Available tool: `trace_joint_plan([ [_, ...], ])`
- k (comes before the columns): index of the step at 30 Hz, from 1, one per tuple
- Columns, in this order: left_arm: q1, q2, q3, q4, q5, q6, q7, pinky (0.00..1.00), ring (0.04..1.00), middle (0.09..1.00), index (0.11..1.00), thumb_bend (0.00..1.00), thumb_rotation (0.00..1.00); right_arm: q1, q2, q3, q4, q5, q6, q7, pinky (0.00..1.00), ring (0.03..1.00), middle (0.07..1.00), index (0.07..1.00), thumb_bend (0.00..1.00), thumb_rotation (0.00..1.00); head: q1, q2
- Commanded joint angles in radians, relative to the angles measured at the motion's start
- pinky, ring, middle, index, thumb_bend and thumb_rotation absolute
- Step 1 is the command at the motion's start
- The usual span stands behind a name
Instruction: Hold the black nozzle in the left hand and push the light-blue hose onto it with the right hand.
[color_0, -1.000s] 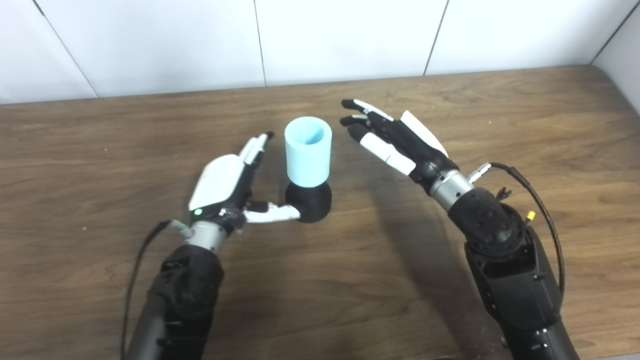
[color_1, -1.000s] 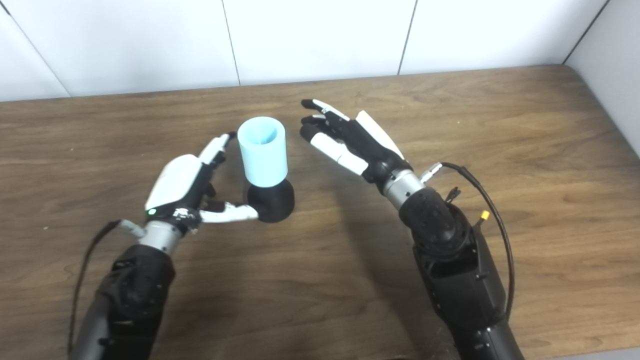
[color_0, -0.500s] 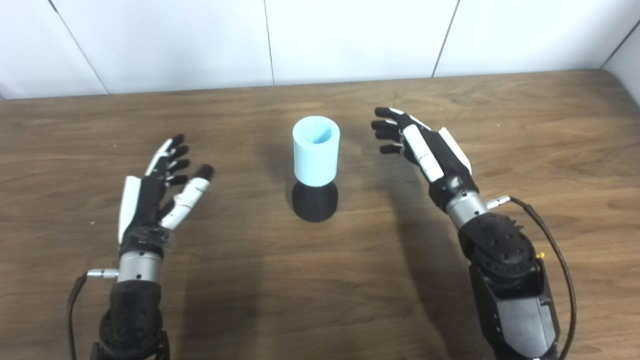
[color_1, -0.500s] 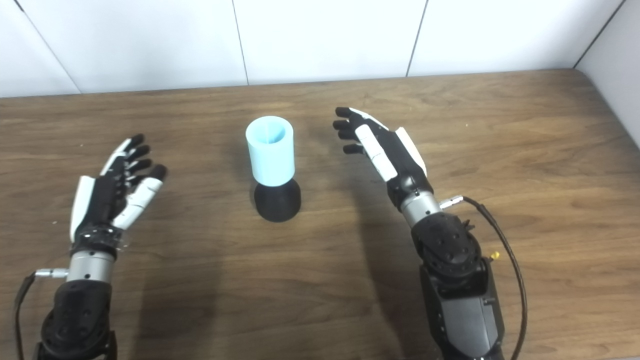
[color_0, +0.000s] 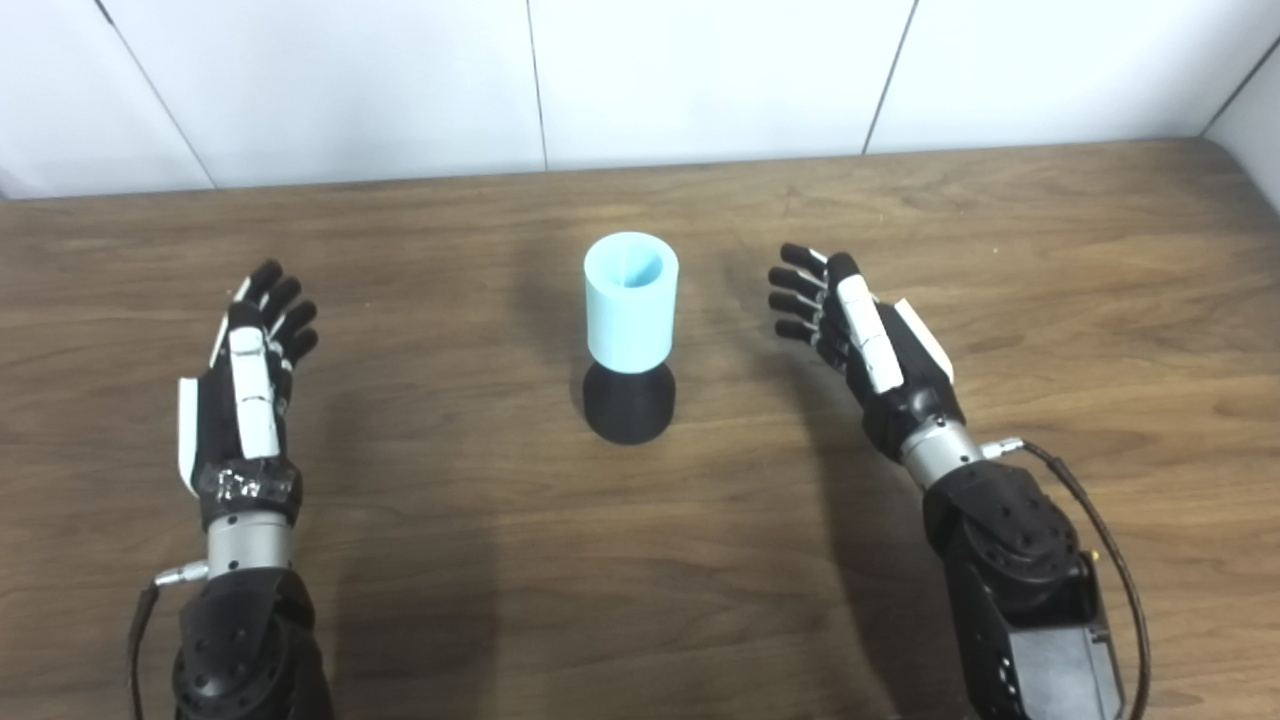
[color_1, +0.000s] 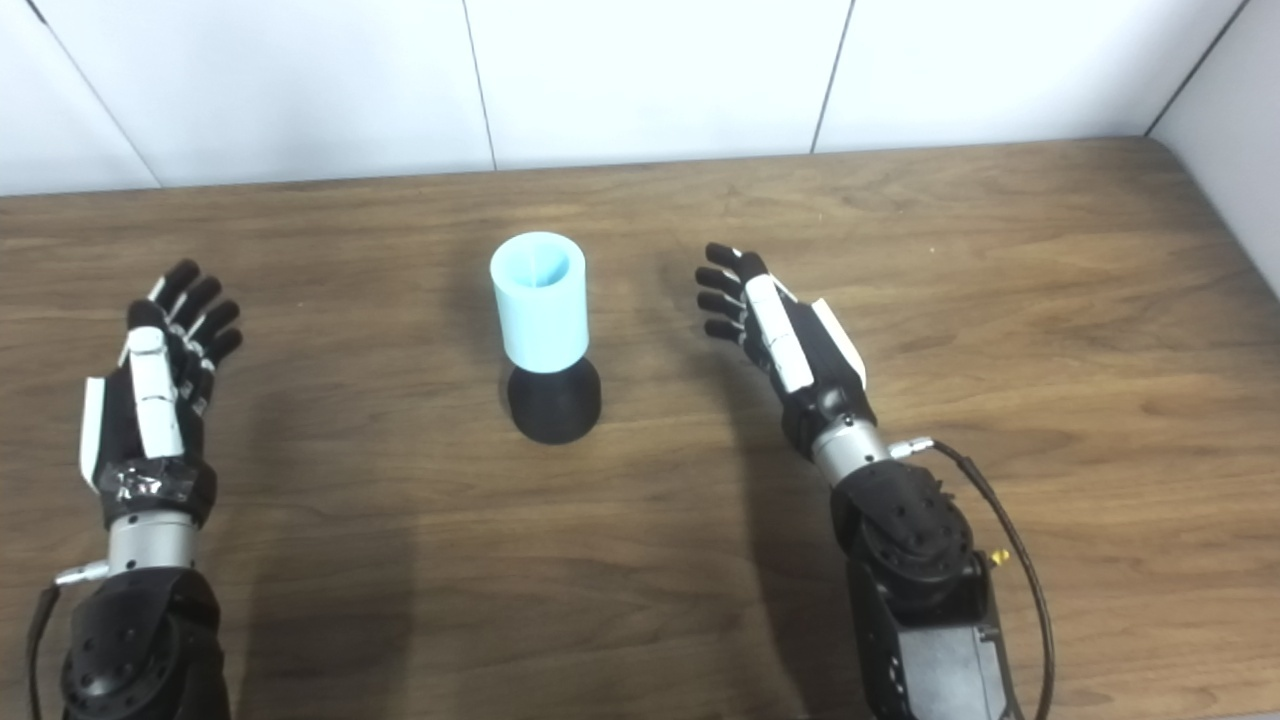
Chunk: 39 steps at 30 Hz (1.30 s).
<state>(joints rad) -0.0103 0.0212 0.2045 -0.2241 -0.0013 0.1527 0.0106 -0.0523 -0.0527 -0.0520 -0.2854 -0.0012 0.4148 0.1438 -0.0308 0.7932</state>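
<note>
The light-blue hose (color_0: 630, 302), a short open cylinder, stands upright on top of the black nozzle (color_0: 629, 402) in the middle of the wooden table (color_0: 1100, 250). My left hand (color_0: 245, 385) rests far to the left of them, open, fingers spread and holding nothing. To the right of the hose my right hand (color_0: 868, 345) hovers open, palm turned toward it, with a clear gap between its fingers and the hose. In the right eye view the hose (color_1: 538, 300) sits on the nozzle (color_1: 553, 401) the same way.
A white panelled wall (color_0: 700, 70) runs along the table's far edge. A second wall closes the far right corner (color_1: 1220, 90). Black cables hang from both wrists near the bottom of the picture.
My left hand let go of the nozzle's base and drew back far to the left. My right hand pulled back and lower, away from the hose. The camera shifted slightly.
</note>
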Motion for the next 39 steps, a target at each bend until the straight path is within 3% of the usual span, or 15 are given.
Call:
trace_joint_plan([
  [1, -0.034, 0.023, -0.013, 0.013, 0.007, -0.056, 0.003, 0.90, 0.873, 0.893, 0.903, 0.43, 0.94, -0.022, -0.013, -0.004, 0.024, 0.010, -0.073, -0.008, 0.87, 0.898, 0.896, 0.918, 0.52, 1.00, 0.005, -0.006],
  [4, -0.044, 0.041, -0.033, 0.055, -0.005, -0.064, -0.011, 0.92, 0.888, 0.909, 0.926, 0.44, 0.97, -0.034, -0.025, -0.004, 0.078, 0.018, -0.117, -0.012, 0.88, 0.908, 0.903, 0.927, 0.53, 1.00, 0.020, -0.027],
  [9, -0.041, 0.058, -0.071, 0.058, -0.010, -0.017, -0.029, 0.98, 0.952, 0.968, 0.987, 0.44, 1.00, -0.041, -0.053, 0.012, 0.142, 0.011, -0.201, -0.008, 0.89, 0.908, 0.911, 0.935, 0.55, 1.00, 0.038, -0.052],
  [15, -0.042, 0.067, -0.094, 0.115, 0.013, -0.079, -0.020, 0.94, 0.939, 0.952, 0.966, 0.43, 1.00, -0.048, -0.063, 0.022, 0.200, 0.002, -0.266, -0.021, 0.85, 0.896, 0.904, 0.944, 0.55, 1.00, 0.055, -0.094],
  [23, -0.048, 0.075, -0.099, 0.187, -0.005, -0.168, -0.023, 0.92, 0.910, 0.917, 0.936, 0.43, 0.98, -0.048, -0.060, 0.030, 0.226, 0.010, -0.293, -0.028, 0.86, 0.899, 0.903, 0.958, 0.50, 1.00, 0.064, -0.140],
  [39, -0.048, 0.084, -0.108, 0.208, -0.004, -0.188, -0.019, 0.90, 0.909, 0.916, 0.959, 0.43, 0.96, -0.048, -0.063, 0.045, 0.246, -0.002, -0.327, -0.039, 0.88, 0.883, 0.879, 0.943, 0.48, 1.00, 0.062, -0.158],
])
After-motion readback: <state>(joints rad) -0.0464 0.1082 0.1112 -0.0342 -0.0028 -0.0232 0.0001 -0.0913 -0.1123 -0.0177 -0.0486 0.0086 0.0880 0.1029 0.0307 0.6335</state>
